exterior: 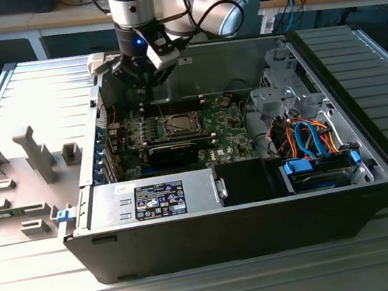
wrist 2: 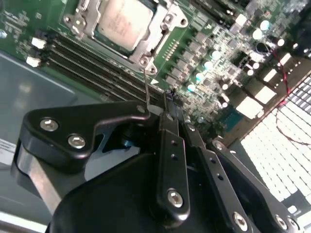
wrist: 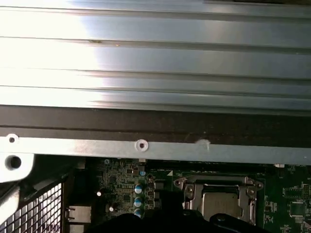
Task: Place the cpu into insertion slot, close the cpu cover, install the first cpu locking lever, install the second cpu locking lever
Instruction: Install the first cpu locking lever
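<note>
The cpu (wrist 2: pixel 124 22) lies in the slot (wrist 2: pixel 146 53) in the middle of the board (exterior: pixel 223 122). The cover (wrist 2: pixel 163 24) seems to be down around it, its frame lying flat at the chip's edges. So I judge that the first two steps are done and the first lever is the step in hand.

In the second wrist view a thin wire lever (wrist 2: pixel 146 82) stands up from the socket's corner, and its free end comes just beside the gripper (wrist 2: pixel 165 108). Whether they touch, I cannot tell. In the exterior view the gripper (exterior: pixel 142 87) hangs above the board, at about 11 o'clock from the socket. It is clenched.

Locking the lever would call for a push down and sideways under its hook. The wire is thin and may slip off.
</note>
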Controlling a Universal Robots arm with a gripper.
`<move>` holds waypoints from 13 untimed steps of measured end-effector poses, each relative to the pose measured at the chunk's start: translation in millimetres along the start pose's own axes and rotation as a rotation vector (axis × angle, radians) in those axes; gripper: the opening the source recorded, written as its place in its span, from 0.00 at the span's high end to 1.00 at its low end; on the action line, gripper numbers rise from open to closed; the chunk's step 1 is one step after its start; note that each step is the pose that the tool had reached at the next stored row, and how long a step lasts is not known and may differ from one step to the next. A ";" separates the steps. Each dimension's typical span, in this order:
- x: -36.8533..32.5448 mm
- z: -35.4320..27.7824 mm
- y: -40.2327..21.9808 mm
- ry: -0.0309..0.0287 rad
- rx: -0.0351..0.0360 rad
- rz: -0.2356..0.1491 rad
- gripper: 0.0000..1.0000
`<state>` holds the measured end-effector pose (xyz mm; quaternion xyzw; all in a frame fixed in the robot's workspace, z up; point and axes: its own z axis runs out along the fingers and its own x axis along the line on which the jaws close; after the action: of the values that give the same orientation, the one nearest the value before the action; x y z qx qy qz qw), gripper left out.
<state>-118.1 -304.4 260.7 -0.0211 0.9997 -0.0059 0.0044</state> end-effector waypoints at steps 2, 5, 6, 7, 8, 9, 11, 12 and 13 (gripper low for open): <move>-4.9 0.0 -0.2 0.0022 0.0000 0.000 0.89; -9.5 0.1 -0.4 0.0043 -0.0002 0.000 0.89; -10.2 0.2 -0.5 0.0049 -0.0004 0.000 0.89; -10.2 0.2 -0.5 0.0050 -0.0006 0.001 0.89; -10.2 0.2 -0.4 0.0050 -0.0007 0.002 0.89; -10.3 0.2 -0.4 0.0050 -0.0007 0.002 0.89; -10.3 0.2 -0.4 0.0049 -0.0008 0.002 0.89; -10.3 0.3 -0.4 0.0050 -0.0007 0.002 0.89; -10.6 1.0 -0.4 0.0049 -0.0008 0.002 0.89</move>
<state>-107.4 -304.4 259.9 -0.0204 0.9998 -0.0055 0.0019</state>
